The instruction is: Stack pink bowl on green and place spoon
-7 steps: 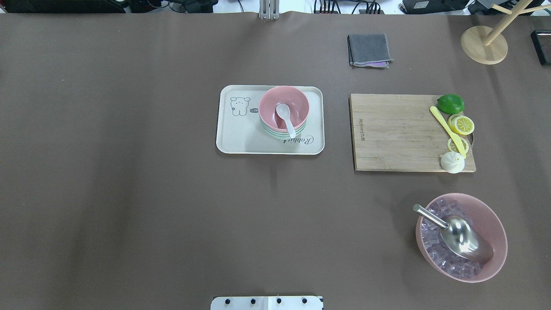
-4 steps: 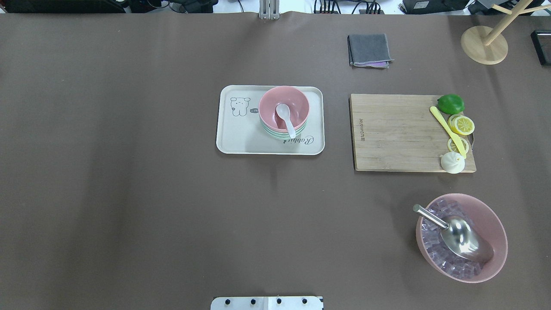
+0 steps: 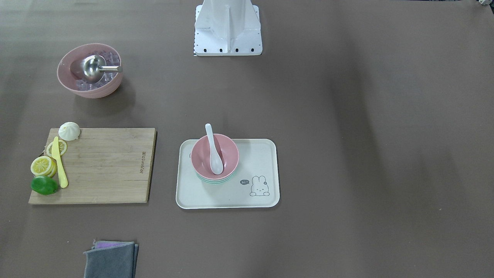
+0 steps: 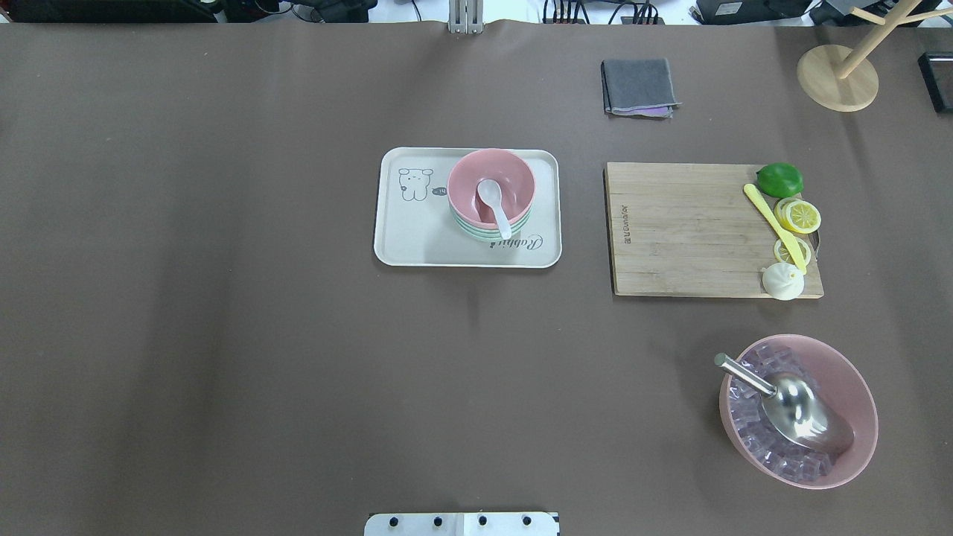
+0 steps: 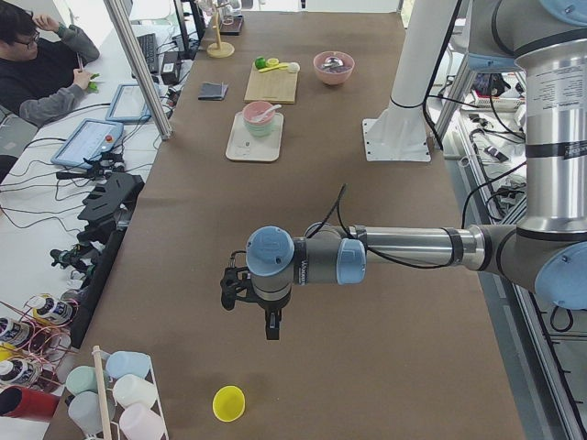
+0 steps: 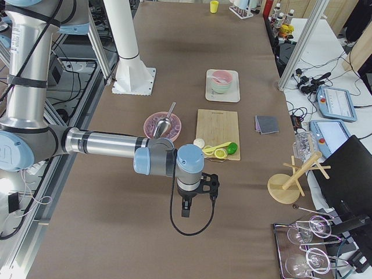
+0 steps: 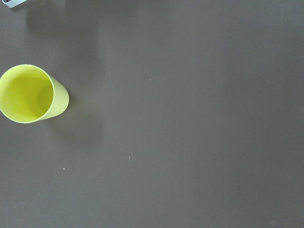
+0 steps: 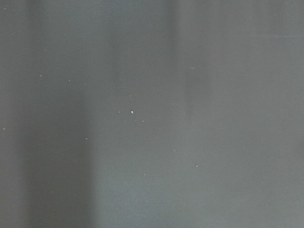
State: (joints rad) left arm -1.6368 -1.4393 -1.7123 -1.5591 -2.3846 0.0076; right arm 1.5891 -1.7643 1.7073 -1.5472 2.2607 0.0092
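Note:
The small pink bowl (image 4: 515, 177) sits nested on top of the mint-green bowls (image 4: 476, 230) on the right half of a cream tray (image 4: 417, 242). The white spoon (image 4: 493, 201) lies in the pink bowl, its handle resting over the near rim. The front view shows the same stack (image 3: 227, 152) with the spoon (image 3: 213, 152). My left gripper (image 5: 233, 290) hovers far off at the table's left end. My right gripper (image 6: 208, 185) hovers far off at the right end. Each shows only in a side view, so I cannot tell whether it is open or shut.
A wooden cutting board (image 4: 685, 231) holds a lime, lemon slices, a yellow knife and a bun. A large pink bowl (image 4: 856, 387) holds clear cubes and a metal scoop. A grey cloth (image 4: 639, 85) and a wooden stand (image 4: 837, 78) lie far back. A yellow cup (image 7: 31, 93) lies below the left wrist.

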